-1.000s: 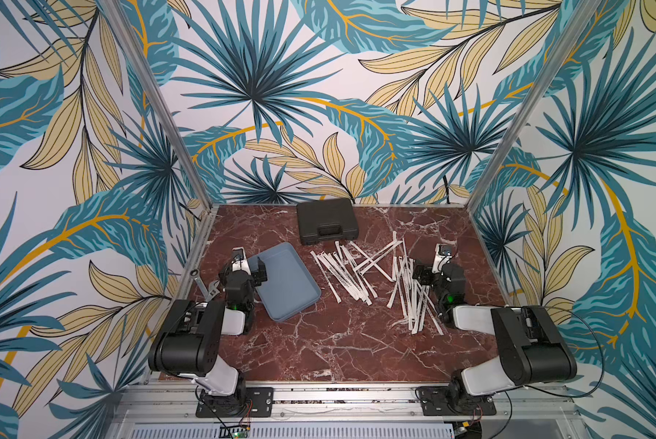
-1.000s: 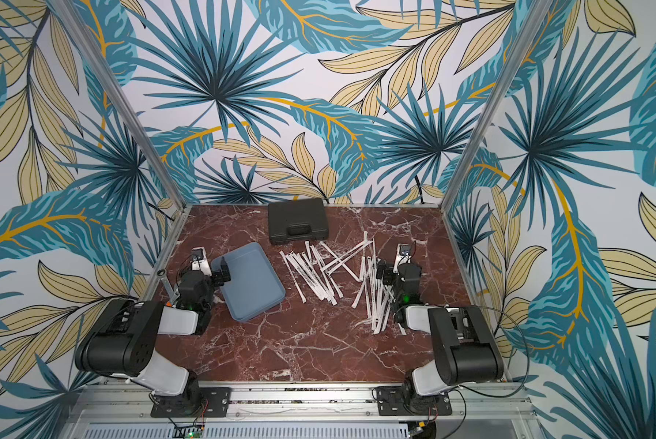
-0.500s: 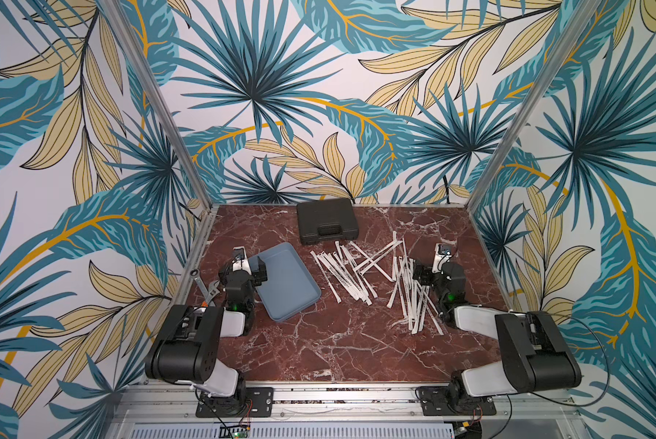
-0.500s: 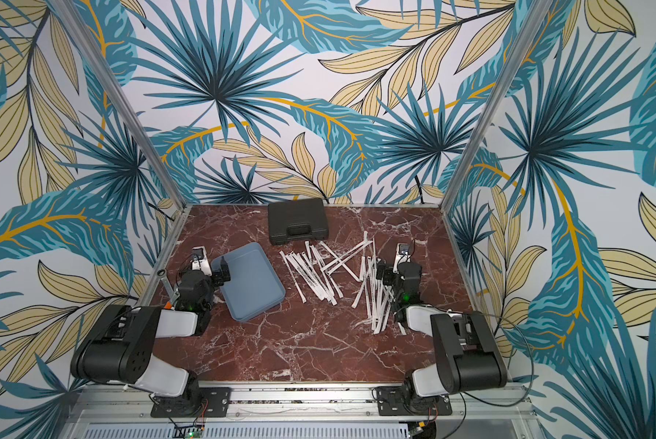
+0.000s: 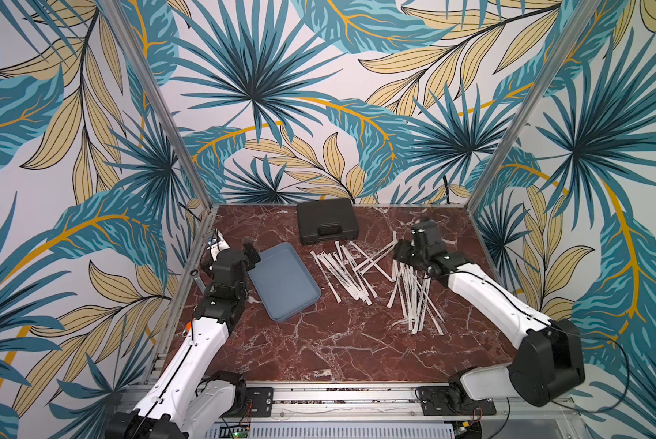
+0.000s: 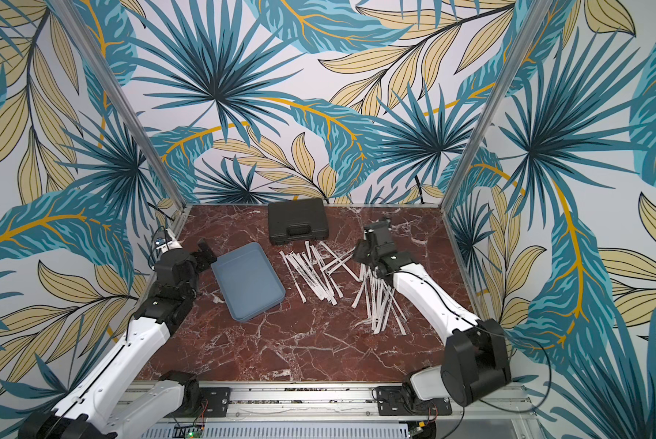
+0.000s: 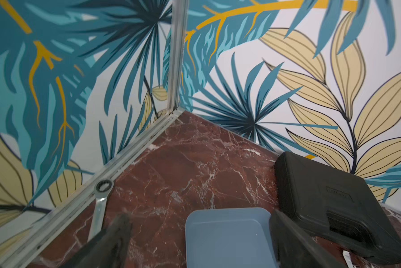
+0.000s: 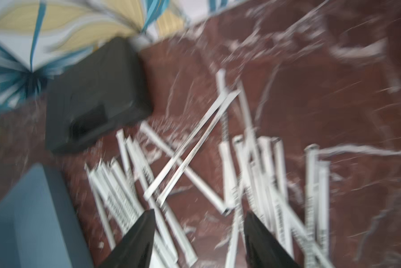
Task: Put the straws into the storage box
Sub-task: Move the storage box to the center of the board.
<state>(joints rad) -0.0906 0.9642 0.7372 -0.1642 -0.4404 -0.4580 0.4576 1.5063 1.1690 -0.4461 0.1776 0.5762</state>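
Straws [image 5: 342, 271] strewn flat on the marble [image 5: 319, 342], all beside storage box [image 5: 285, 282] on its right-arm side: one crisscrossed heap just beside the box, another farther off. Left gripper [image 7: 200, 218] at the box's opposite side, jaws spread, holding nothing. Right gripper [image 8: 198, 215] above the farther heap's end, jaws apart, nothing between them; view blurred. Black case [image 5: 324, 221] beyond the box, wrench [image 7: 100, 197] along the wall past the box's left-arm side.

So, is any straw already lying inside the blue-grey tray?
No, in a top view the blue-grey tray holds nothing, and the paper-wrapped straws all lie beside it on the marble tabletop.
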